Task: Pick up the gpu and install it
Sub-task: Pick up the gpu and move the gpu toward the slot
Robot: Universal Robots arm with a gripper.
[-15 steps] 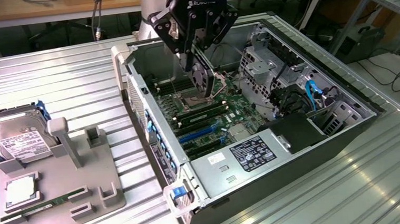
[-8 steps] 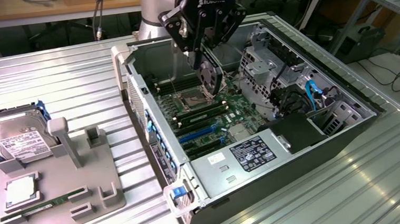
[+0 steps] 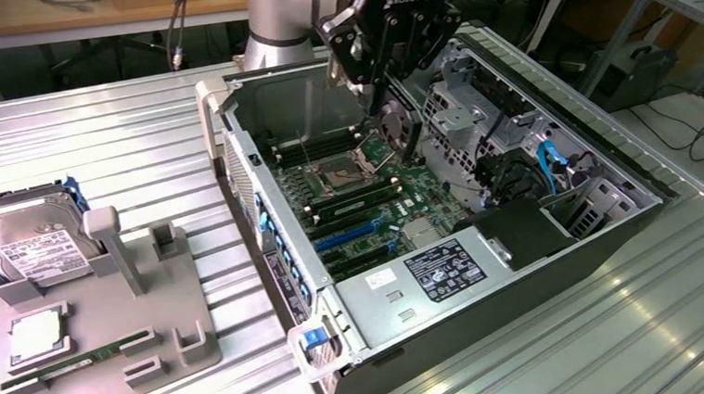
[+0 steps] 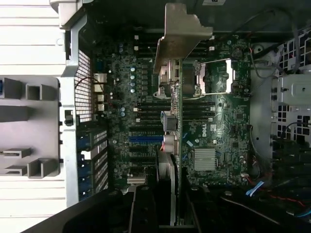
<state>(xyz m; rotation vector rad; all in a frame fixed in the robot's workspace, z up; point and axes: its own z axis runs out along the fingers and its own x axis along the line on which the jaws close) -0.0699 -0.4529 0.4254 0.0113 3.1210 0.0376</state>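
**Gpu (image 3: 397,129) grasped by the gripper (image 3: 384,88) and hung inside the open computer case (image 3: 240,149).**

The gpu is held on edge, with the fingers closed against its two faces, above the motherboard (image 3: 384,204) and just beside the processor socket (image 3: 332,175). Whether its lower edge touches the board cannot be told. In the wrist view the gpu (image 4: 181,34) is seen edge-on, with its silver bracket at the end away from the gripper (image 4: 170,199) and its thin edge lying across the rows of slots near a blue slot (image 4: 146,139). Outside the case, at the exterior view's left, a grey fixture (image 3: 109,353) is set on the ribbed metal table (image 3: 100,149). A hard drive (image 3: 33,247) and a memory stick (image 3: 78,360) are seated in that fixture.
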